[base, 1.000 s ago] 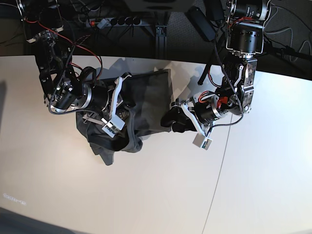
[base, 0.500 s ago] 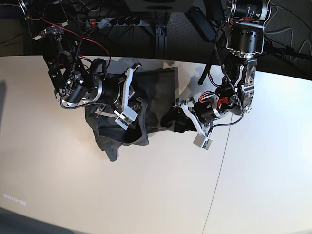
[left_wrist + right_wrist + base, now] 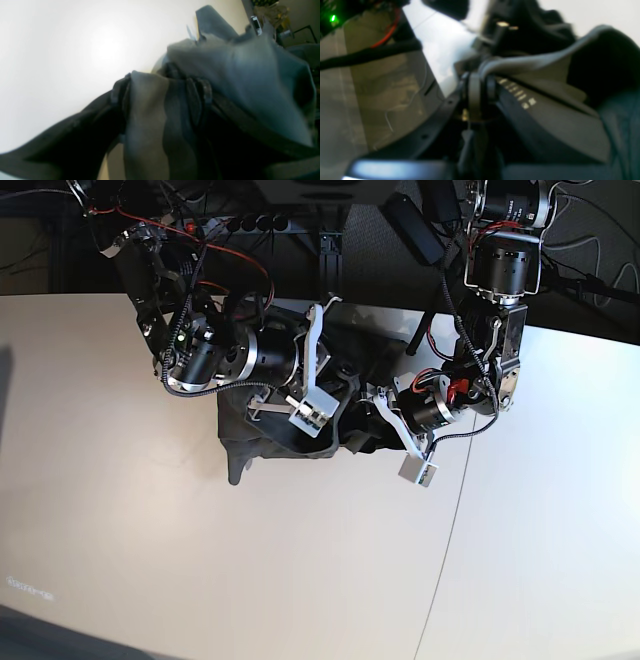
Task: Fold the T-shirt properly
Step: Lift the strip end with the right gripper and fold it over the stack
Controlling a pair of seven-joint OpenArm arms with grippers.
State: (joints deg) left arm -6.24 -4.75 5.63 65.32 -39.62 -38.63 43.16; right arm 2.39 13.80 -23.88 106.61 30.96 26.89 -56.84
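Olive-grey cotton of the T-shirt (image 3: 262,442) lies bunched on the table (image 3: 150,580) between both grippers. Right gripper (image 3: 477,92) is clamped on a fabric edge beside the label (image 3: 517,95). Left gripper (image 3: 162,100) appears spread wide around a thick fold. Draw across level; avoid dragging slack.

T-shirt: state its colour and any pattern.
T-shirt: plain dark olive-grey, no pattern. Base view shows it best.

A robotics lab: white table (image 3: 300,580), power strip (image 3: 235,224), cables, 2 mounted arms.
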